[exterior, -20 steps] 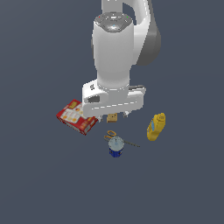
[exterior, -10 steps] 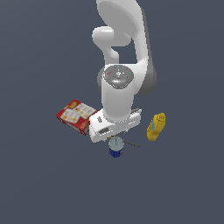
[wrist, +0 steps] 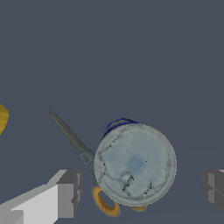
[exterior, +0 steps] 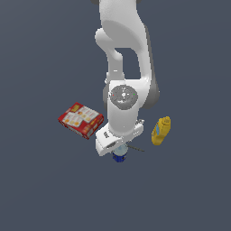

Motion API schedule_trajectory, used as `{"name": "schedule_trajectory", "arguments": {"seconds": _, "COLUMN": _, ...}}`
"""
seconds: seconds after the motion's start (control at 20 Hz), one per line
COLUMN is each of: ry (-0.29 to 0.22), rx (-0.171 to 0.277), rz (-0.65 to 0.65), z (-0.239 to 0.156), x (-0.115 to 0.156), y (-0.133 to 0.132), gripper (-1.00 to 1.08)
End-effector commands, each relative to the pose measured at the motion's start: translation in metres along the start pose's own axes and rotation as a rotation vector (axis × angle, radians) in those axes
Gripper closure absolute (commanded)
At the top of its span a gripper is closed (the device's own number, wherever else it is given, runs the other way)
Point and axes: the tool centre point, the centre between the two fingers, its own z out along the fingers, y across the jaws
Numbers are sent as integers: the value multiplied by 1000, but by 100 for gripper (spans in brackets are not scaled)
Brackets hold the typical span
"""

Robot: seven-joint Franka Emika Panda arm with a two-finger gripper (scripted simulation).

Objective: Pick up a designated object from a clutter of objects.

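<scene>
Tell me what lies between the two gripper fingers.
In the wrist view, the blue can sits between the open fingers, with the scissors beside it.

You're looking at one blue can (wrist: 134, 164), one pair of scissors (wrist: 72, 138), one yellow bottle (exterior: 160, 131), one red box (exterior: 80, 119), one gripper (wrist: 140, 188).

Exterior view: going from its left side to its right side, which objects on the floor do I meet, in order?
Flat red box → blue can, mostly under the gripper → yellow bottle.
</scene>
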Motion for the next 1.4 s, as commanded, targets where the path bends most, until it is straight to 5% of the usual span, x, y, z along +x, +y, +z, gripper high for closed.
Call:
{"name": "schedule_trajectory", "arguments": {"seconds": 0.0, "ry": 1, "rx": 0, "rz": -7, "z": 2, "x": 1, "y": 0, "gripper": -92}}
{"name": "schedule_trajectory", "arguments": {"seconds": 0.9, "ry": 0, "rx": 0, "rz": -7, "z": 52, "x": 1, "y": 0, "gripper": -92}}
{"name": "schedule_trajectory", "arguments": {"seconds": 0.95, "ry": 0, "rx": 0, "rz": -7, "z": 52, "x": 1, "y": 0, "gripper": 108}}
{"name": "schedule_trajectory", "arguments": {"seconds": 1.35, "ry": 0, "rx": 0, "rz": -7, "z": 52, "x": 1, "y": 0, "gripper": 108}}
